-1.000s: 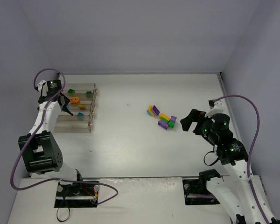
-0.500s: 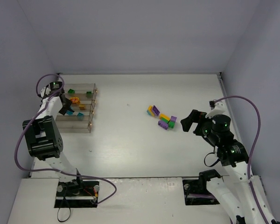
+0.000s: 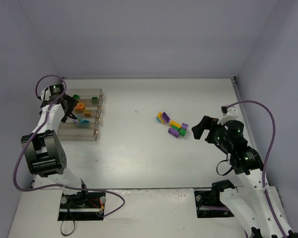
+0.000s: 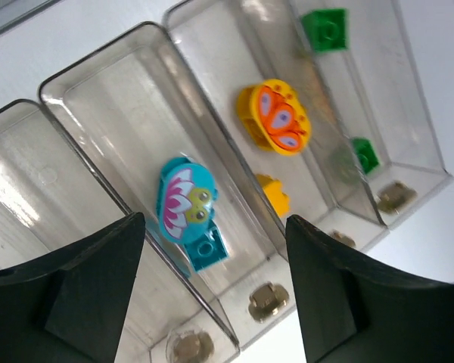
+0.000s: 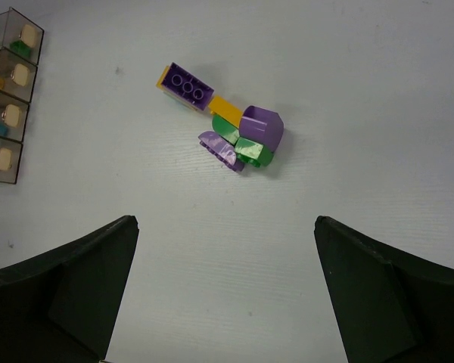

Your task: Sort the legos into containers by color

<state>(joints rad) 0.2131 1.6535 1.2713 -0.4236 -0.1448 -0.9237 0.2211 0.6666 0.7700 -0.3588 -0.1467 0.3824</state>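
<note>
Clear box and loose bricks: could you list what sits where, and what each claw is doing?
Clear box: four joined compartments
End compartment: two green bricks
Next: orange rounded piece, orange-yellow brick
Third: teal rounded piece, teal brick
Loose pile: purple, yellow, green bricks on table
Left gripper: open, above box
Right gripper: open, facing pile, apart

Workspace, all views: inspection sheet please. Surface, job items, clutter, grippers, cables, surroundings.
Surface: white table, a few small specks.
Job's things: clear box holds green, orange and teal bricks in separate compartments, and the fourth looks empty; loose pile of purple, yellow and green bricks mid-table.
Clutter: nothing seen.
Grippers: left gripper open over the box, holding nothing; right gripper open, holding nothing, short of the pile.
Cables: purple cable on the left arm and the right arm, away from the bricks.
Surroundings: plain grey walls.
</note>
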